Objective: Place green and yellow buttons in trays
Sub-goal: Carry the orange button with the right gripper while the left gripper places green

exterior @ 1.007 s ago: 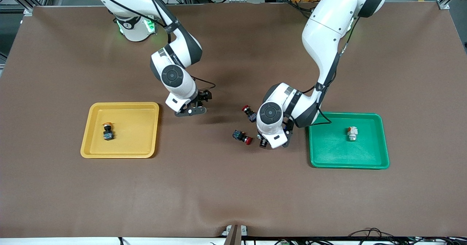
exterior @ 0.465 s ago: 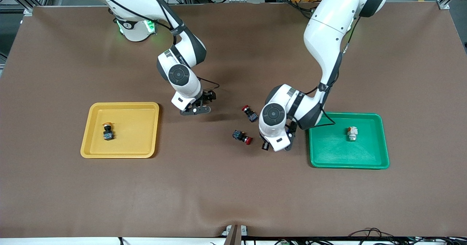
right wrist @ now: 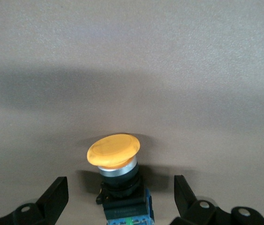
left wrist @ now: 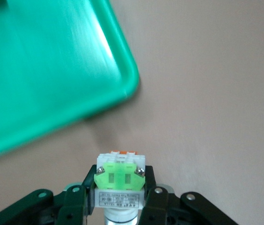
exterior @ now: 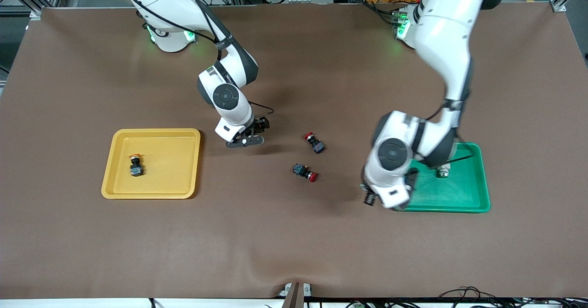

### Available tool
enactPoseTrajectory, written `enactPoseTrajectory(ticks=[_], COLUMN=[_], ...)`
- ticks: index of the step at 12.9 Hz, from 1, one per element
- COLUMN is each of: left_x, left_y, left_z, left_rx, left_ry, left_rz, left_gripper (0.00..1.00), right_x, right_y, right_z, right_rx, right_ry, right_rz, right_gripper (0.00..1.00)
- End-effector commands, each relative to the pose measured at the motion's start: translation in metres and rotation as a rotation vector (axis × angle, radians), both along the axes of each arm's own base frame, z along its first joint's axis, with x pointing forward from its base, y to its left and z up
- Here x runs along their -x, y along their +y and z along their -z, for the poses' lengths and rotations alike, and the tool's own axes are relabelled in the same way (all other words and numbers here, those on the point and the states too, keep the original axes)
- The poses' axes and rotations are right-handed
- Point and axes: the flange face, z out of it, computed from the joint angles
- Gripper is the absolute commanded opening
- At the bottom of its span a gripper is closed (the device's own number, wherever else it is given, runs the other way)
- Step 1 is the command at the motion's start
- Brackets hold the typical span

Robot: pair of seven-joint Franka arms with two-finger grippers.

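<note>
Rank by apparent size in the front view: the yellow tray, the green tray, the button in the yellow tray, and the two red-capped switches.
1. Yellow tray and green tray: alike; green partly hidden.
2. Button in the yellow tray and the two red-capped switches: too alike to rank.

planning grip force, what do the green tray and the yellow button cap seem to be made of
Green tray: apparently smooth, glossy plastic; light glares off its floor and its rim corner is moulded round. Yellow button cap: likely satin plastic, evenly coloured with a soft sheen, sitting on a shiny, metal-looking collar.
</note>
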Motion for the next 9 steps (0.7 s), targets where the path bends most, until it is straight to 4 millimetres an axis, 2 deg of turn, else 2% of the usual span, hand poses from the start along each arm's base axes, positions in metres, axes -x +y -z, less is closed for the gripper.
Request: enactPoseTrajectory(ticks=[1,3,5,6,9], left_x=[-0.008,-0.010,-0.008,-0.010,-0.003], left_y=[0.053,0.085,0.102,0.114,0.135], left_z=[-0.032,-0.040,-0.038,-0.035,-0.008], left_rx=[-0.007,-0.012,-0.013,-0.009,0.012], left_ry=[0.046,0.101,0.165,0.186,0.276], left_rz=[0.108,0.214,0.349,0.416,0.624], left_gripper=[0.00,0.00,0.00,0.00,0.00], right_x=[-0.001,-0.001,0.002,0.003,0.005], right_y=[-0.001,0.000,0.003,0.003,0.003], right_z=[0.001,0.001,0.001,0.002,0.003], right_rx=[0.014,0.013,0.012,0.009,0.011], right_ry=[-0.025,-0.027,-0.029,-0.035,-0.035], right_rz=[-0.028,-0.028,-0.027,-0.006,0.010], right_gripper=[0.91,0.61,0.08,0.00,0.00])
